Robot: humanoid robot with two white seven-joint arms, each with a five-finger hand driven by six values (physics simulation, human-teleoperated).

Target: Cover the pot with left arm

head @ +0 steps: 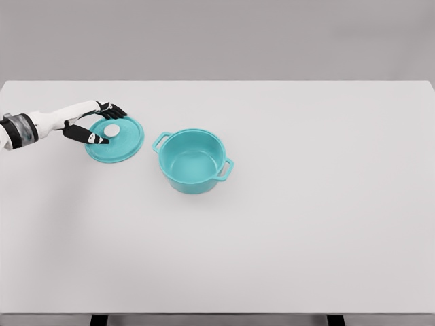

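White tabletop (306, 224) fills nearly all of your view, with a plain grey wall behind it. Take the teal pot (194, 161) as your landmark: it stands upright and uncovered a little left of the table's middle, its inside bare, one handle pointing up-left and the other down-right.

Left of the pot, close by but not touching it, you see the teal lid (117, 140) lying flat on the table. Its white knob (111, 130) faces up at the centre.

Your left hand (95, 123) reaches in from the left edge, on the far side of the lid from the pot. Its dark fingers (112, 109) are spread around the knob: several lie beyond it, while the thumb sits on the near side, just beside the knob. You cannot tell whether the fingertips actually press on it. The lid rests on the table, not lifted.
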